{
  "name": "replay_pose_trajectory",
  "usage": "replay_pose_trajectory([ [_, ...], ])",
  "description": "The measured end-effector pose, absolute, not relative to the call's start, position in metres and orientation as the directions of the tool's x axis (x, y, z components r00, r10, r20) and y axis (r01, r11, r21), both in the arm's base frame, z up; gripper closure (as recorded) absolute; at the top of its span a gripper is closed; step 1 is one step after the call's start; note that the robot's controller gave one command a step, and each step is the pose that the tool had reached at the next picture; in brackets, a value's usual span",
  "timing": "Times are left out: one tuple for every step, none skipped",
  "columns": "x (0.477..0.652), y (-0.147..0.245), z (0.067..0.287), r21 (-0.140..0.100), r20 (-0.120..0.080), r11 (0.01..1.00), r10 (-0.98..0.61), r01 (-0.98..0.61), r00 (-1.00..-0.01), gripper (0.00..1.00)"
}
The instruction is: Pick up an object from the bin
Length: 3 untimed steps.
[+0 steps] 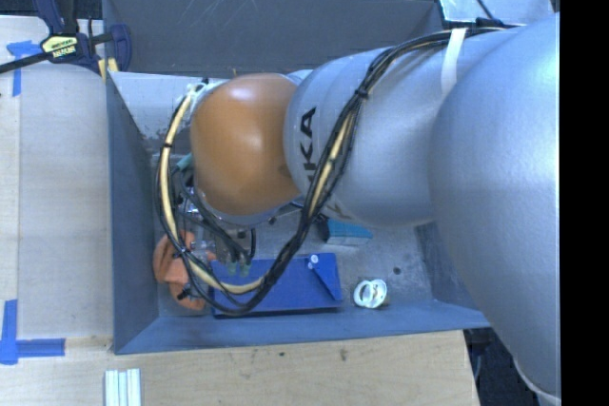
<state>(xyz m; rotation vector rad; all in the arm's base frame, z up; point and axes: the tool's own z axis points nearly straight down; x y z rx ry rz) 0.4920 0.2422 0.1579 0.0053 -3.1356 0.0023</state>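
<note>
My gripper (211, 231) reaches down into the bin's lower left part, under the orange dome on the wrist, and cables hide most of it. An orange crumpled thing (169, 263) lies just left of it, against the bin's left wall. A flat dark blue piece (303, 285) lies along the front wall, partly under the cables. I cannot tell whether anything is between the fingers.
A small white and yellow round thing (371, 294) sits near the front right corner. A light blue piece (348, 231) peeks out beneath the arm. The arm and its dome cover the middle and right of the bin.
</note>
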Motion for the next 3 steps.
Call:
replay_pose_trajectory([
  [0.494,0.241,0.163,0.001,-0.002,1.0,0.001,0.001,-1.0,0.0],
  [0.506,0.235,0.125,0.004,-0.01,0.995,-0.097,-0.097,-0.995,0.0],
  [0.52,0.226,0.071,0.0,-0.002,0.877,-0.48,-0.48,-0.877,1.0],
])
